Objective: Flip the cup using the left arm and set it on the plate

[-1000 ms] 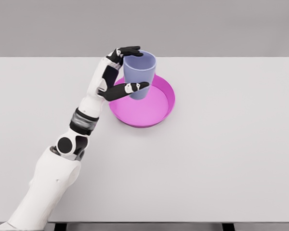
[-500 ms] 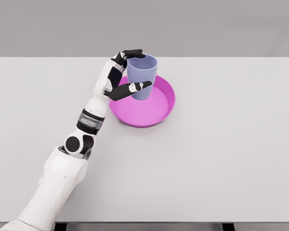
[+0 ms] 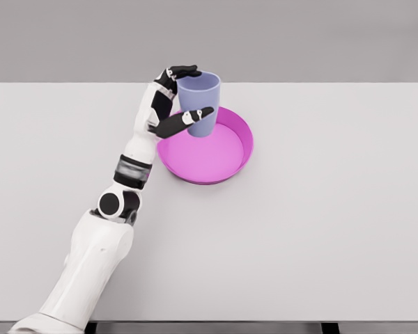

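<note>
Lilac cup (image 3: 200, 104) upright, mouth up, at the far-left part of the pink plate (image 3: 226, 161), left hand (image 3: 168, 104) curled around its left side, thumb across the front, white table (image 3: 320, 209) bare to the right and in front

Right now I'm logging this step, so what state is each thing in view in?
cup: upright, mouth up, over the far left part of the plate, held by the left hand; whether its base touches the plate cannot be told.
plate: flat on the table, right way up, nothing else in it.
left hand: fingers curled around the cup.
table: carries the plate.
Right hand: not in view.
</note>
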Controlling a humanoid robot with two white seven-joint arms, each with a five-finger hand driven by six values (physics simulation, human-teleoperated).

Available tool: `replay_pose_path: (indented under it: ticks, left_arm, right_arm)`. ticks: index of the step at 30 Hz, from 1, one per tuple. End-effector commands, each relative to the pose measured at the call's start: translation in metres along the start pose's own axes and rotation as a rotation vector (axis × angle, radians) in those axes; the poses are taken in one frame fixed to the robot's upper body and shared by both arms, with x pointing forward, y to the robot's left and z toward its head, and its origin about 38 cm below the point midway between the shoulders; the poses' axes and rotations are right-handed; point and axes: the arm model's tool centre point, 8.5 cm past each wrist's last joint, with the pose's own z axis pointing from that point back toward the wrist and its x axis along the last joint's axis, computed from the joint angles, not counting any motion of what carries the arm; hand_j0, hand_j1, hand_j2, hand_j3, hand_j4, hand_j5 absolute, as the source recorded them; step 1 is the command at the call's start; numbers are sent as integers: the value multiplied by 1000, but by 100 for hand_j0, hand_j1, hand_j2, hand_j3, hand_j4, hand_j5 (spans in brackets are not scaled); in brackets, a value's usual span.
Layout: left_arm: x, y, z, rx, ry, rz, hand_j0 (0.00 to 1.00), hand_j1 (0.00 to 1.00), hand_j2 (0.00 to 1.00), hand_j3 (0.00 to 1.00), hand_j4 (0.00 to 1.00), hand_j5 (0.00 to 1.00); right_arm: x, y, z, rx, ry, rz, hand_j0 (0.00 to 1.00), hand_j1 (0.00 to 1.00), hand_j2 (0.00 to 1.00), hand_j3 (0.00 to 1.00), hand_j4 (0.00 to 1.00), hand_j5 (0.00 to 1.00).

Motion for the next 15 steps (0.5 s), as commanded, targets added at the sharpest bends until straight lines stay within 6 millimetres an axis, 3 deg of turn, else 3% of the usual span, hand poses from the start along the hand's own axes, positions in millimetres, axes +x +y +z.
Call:
replay_pose_path:
  ticks: [1, 15]
  left_arm:
    - [-13, 2, 7, 8, 44, 0, 58, 58, 58, 58, 58, 58]
    - [-21, 3, 12, 10, 72, 1, 59, 59, 59, 59, 59, 59]
  right_arm:
    - [0, 0, 0, 0, 0, 0, 100, 100, 100, 100, 100, 100]
    - [0, 0, 0, 0, 0, 0, 100, 100, 100, 100, 100, 100]
